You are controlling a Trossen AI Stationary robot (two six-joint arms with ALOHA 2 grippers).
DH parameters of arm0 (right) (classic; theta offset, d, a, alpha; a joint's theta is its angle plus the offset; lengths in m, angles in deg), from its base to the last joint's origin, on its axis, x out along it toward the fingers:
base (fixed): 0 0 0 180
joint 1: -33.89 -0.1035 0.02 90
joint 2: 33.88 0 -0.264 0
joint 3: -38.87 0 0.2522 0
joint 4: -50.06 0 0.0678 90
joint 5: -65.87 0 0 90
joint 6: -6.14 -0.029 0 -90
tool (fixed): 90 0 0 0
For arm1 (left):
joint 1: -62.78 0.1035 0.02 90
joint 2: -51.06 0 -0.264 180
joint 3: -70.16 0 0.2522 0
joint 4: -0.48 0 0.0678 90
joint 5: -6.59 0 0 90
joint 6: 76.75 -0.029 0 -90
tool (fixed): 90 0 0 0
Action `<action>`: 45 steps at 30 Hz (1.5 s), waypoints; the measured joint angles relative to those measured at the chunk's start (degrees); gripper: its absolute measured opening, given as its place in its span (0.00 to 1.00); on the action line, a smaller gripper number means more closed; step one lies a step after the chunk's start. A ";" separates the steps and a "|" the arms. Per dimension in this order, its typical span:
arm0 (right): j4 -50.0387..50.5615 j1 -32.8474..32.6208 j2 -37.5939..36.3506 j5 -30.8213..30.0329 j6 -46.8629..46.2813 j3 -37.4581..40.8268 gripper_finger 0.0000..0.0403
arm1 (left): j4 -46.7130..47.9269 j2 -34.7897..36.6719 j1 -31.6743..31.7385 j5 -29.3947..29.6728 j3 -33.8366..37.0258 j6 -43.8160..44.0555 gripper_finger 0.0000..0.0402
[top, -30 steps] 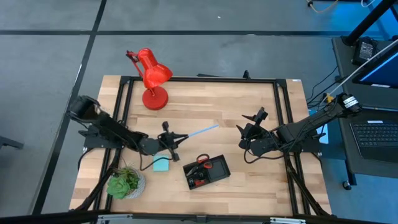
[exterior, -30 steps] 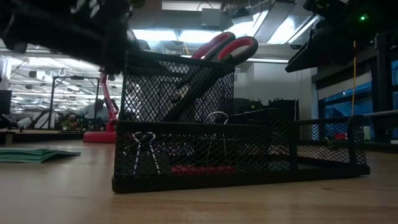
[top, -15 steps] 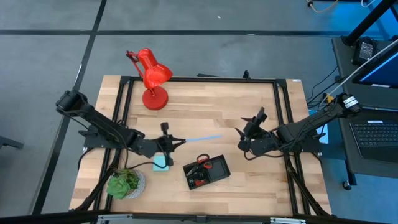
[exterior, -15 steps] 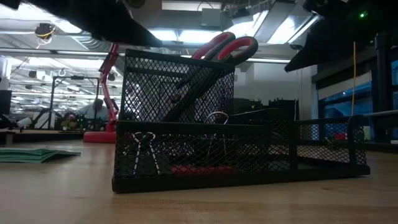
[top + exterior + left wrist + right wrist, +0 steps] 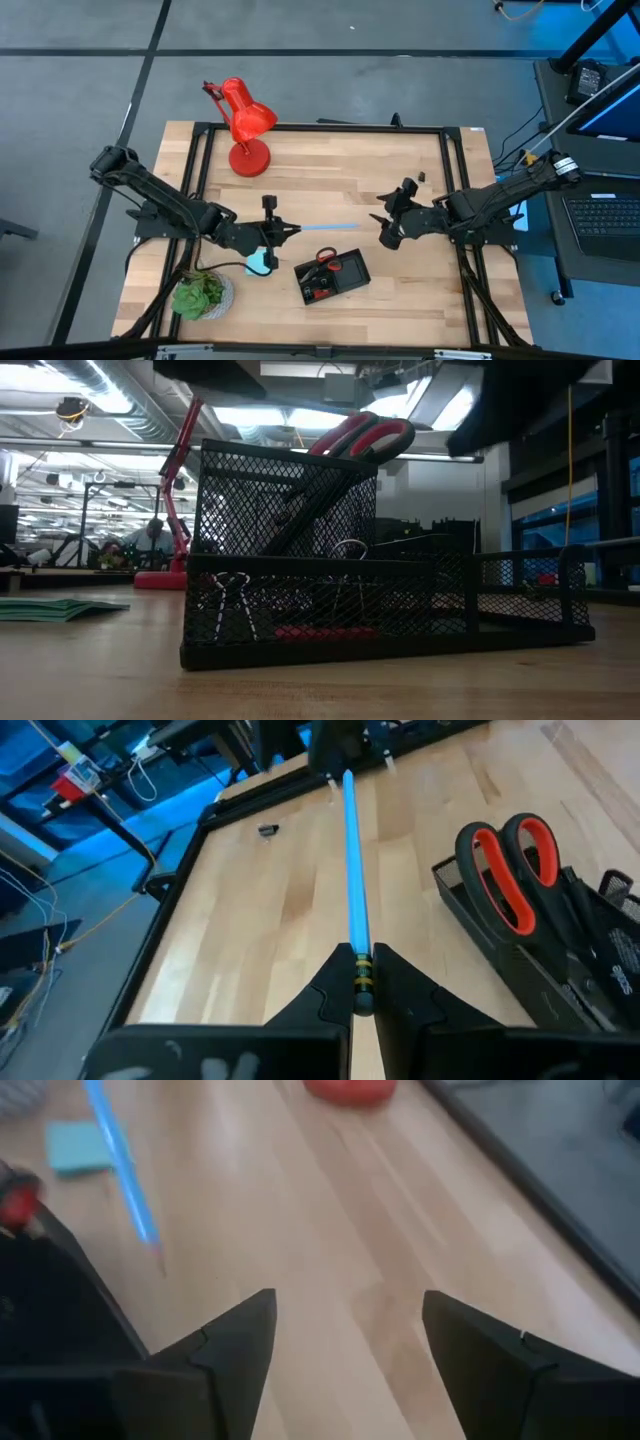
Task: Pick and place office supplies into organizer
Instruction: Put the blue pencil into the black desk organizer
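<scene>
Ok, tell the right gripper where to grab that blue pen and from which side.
Take the free tip half of the light blue pen, coming in from the right well above the table. The left gripper already pinches its other end, holding it level, pointing toward the open right gripper. The jaws should close across the shaft.

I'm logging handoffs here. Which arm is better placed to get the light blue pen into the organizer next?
Left. Its hand is shut on the light blue pen, holding it by one end beside the organizer. The right hand is open and empty near the pen's far tip.
</scene>
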 joint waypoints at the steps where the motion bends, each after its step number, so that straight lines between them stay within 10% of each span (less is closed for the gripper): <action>1: 0.01 0.00 0.00 0.03 0.99 -1.06 0.63 | 1.26 0.02 0.00 -0.36 -0.74 -0.03 0.03; 14: -5.12 0.00 0.00 3.62 15.48 -6.00 0.63 | 3.66 0.02 0.07 -2.49 -3.90 -7.95 0.03; 23: -16.83 2.04 0.48 25.44 13.47 -6.00 0.63 | 3.16 0.02 0.07 -2.29 -3.91 -18.10 0.03; 45: -23.80 11.65 11.88 49.78 4.98 -12.06 0.63 | -2.70 -0.07 3.29 -14.81 -4.49 -30.21 0.03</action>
